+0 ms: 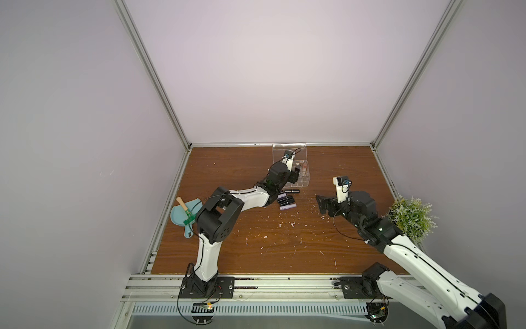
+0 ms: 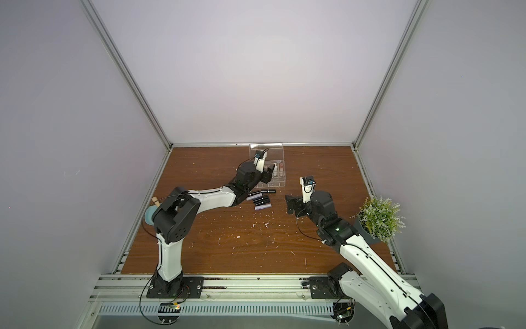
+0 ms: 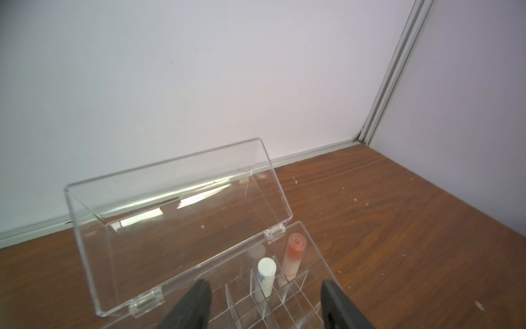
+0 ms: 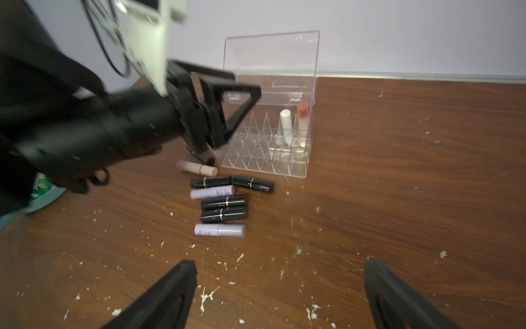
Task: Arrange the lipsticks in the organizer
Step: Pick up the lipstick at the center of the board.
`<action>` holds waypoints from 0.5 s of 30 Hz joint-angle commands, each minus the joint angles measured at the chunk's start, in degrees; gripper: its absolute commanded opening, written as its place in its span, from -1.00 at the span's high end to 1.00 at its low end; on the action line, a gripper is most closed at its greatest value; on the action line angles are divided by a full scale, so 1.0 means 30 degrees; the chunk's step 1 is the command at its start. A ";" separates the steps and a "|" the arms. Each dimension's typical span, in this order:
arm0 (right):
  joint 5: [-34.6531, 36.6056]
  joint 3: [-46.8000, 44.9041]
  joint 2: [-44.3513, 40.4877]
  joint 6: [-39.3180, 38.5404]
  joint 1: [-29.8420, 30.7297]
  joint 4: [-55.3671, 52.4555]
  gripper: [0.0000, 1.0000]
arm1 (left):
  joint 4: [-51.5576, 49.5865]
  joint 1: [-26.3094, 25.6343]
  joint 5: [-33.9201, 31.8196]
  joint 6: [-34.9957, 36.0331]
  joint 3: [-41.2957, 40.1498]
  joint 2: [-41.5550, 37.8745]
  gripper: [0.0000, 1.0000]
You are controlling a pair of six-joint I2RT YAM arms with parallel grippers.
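My left pincer hovers over the organizer, jaws apart and gripping nothing. A white lipstick and a peach-pink lipstick stand upright in its compartments. In a top view the organizer sits near mid-frame (lid raised), with loose lipsticks lying just below. My right pincer gapes wide, empty.

In a top view the left arm is covering most of the dustpan and the organizer's left side.
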 commanded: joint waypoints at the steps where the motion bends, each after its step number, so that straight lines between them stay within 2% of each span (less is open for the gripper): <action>1: -0.3328 0.1629 0.2199 -0.0127 -0.0096 0.0674 -0.97 | -0.1460 0.0633 0.1538 -0.1801 -0.1270 -0.2472 -0.33; 4: -0.5717 0.2419 0.4812 -0.0505 -0.0089 0.0141 -0.97 | -0.4118 0.0771 0.2542 -0.2521 -0.1531 -0.3602 -0.35; 7: -0.6749 0.2763 0.6452 -0.0836 -0.0089 0.0007 -0.97 | -0.5326 0.0779 0.3366 -0.3416 -0.2846 -0.4930 -0.40; 11: -0.6879 0.2898 0.7744 -0.1293 -0.0090 0.0349 -0.96 | -0.3093 0.0771 0.4417 -0.4742 -0.6855 -0.7405 -0.43; 15: -0.6604 0.3946 0.9758 -0.2271 -0.0031 -0.0145 -0.81 | -0.1322 0.0825 0.4016 -0.5454 -0.9948 -0.9670 -0.44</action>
